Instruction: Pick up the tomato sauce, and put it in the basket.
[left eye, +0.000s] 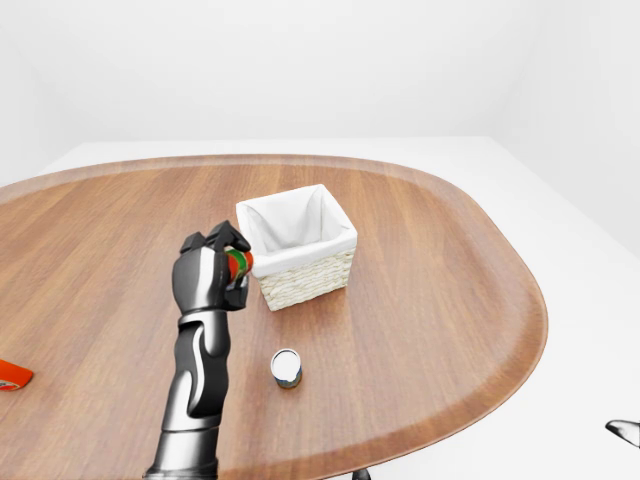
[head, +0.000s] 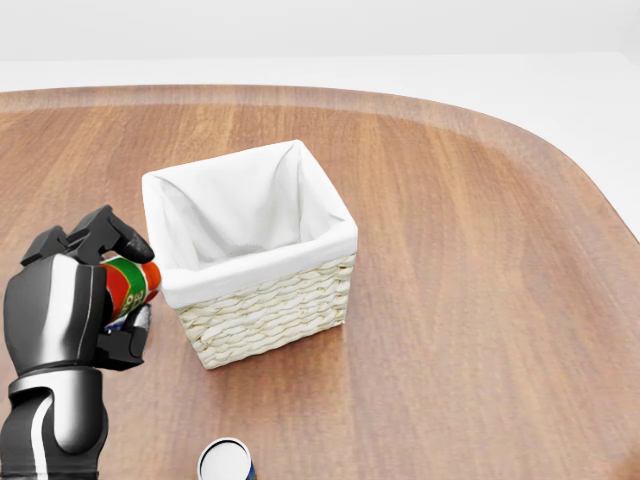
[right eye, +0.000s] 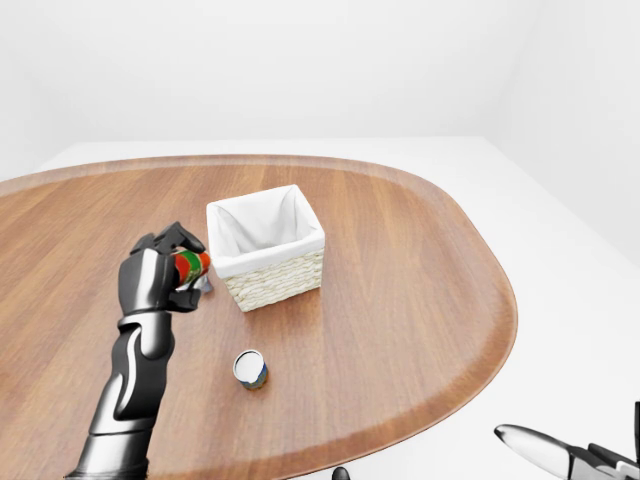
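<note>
The basket (head: 262, 262) stands on the counter (head: 480, 300) with its white liner showing nothing inside. The left hand (head: 70, 305) has its fingers (head: 112, 230) clamped on the tomato sauce (head: 132, 284), raised just left of the basket. A can (left eye: 286, 367) stands near the counter's lower edge, well apart. The right hand (right eye: 560, 452) is largely cut off; its fingers' state cannot be told.

Count: one basket (head: 262, 300), one sauce can (head: 131, 284), one upright tin (left eye: 286, 368), one orange packet (left eye: 12, 375), one table (head: 480, 300).
</note>
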